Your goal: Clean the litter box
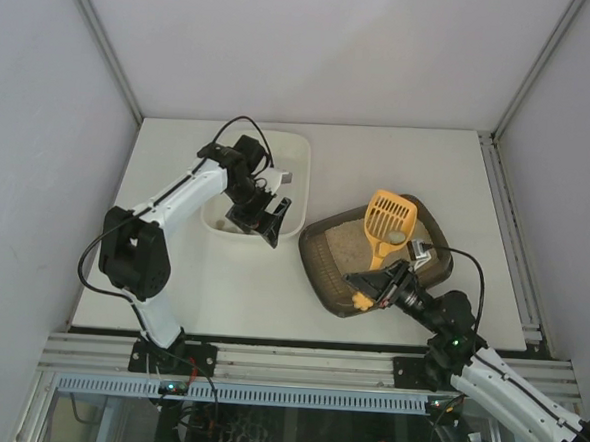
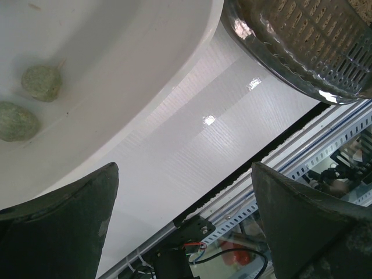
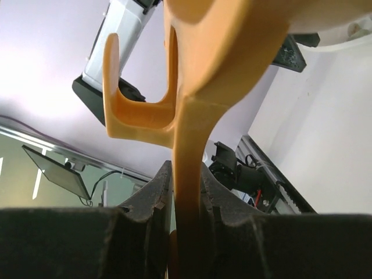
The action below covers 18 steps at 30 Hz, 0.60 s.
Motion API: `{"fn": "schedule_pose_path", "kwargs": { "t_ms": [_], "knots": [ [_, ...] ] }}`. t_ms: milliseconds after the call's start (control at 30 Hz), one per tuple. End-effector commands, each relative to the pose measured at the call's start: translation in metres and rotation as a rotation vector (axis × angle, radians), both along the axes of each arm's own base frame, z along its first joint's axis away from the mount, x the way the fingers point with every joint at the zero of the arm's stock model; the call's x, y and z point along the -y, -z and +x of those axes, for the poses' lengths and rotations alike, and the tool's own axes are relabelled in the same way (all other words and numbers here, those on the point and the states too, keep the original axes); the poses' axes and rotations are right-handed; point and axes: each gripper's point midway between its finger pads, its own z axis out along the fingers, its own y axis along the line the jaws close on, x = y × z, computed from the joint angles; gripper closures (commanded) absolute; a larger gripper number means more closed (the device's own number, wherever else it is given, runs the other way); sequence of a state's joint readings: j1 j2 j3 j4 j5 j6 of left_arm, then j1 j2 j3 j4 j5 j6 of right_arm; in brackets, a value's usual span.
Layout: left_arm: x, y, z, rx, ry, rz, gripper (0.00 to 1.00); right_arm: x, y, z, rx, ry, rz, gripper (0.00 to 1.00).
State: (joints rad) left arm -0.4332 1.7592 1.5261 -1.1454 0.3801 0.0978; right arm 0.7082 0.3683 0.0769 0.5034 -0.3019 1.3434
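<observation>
Left gripper [image 1: 262,224] spread wide over the white tub [image 1: 301,151]; right gripper [image 1: 378,284] pinching the yellow scoop [image 1: 390,217] over the litter box [image 1: 313,252].
At centre-left of the top view, the left gripper's dark, wedge-shaped fingers [image 2: 70,226] hang apart above the near rim of the glossy, rounded-rectangular tub. Two rough, greenish-grey lumps [image 2: 42,81] lie on the tub's smooth floor. The white table [image 2: 192,145] shows a fine ribbed texture. Right of centre sits the litter box, a dark brown plastic tray with rounded corners, just beside the tub, holding beige, grainy litter [image 1: 349,246]. The scoop's slotted head lies over the tray's far half. Its flat, smooth handle is clamped between the right gripper's black ridged fingers [image 3: 148,203] at the tray's near rim.
</observation>
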Motion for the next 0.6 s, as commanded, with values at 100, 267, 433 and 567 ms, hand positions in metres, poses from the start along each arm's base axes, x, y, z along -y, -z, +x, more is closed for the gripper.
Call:
{"fn": "schedule_pose_path", "kwargs": {
  "t_ms": [100,267,433,567],
  "knots": [
    [-0.002,-0.006,-0.003,0.019,-0.001,-0.023,0.0,0.012,0.012,-0.009,0.008,-0.001,0.156,1.0],
    [-0.002,-0.006,-0.003,0.021,-0.001,-0.021,0.0,0.014,0.014,-0.011,0.018,0.012,0.148,1.0],
    [0.0,-0.004,-0.002,0.011,-0.001,-0.022,0.0,0.012,0.008,-0.011,0.034,0.011,0.119,1.0],
    [0.0,-0.004,-0.002,0.009,0.0,-0.024,0.0,0.008,0.005,-0.009,0.03,0.008,0.095,1.0]
  ]
}}
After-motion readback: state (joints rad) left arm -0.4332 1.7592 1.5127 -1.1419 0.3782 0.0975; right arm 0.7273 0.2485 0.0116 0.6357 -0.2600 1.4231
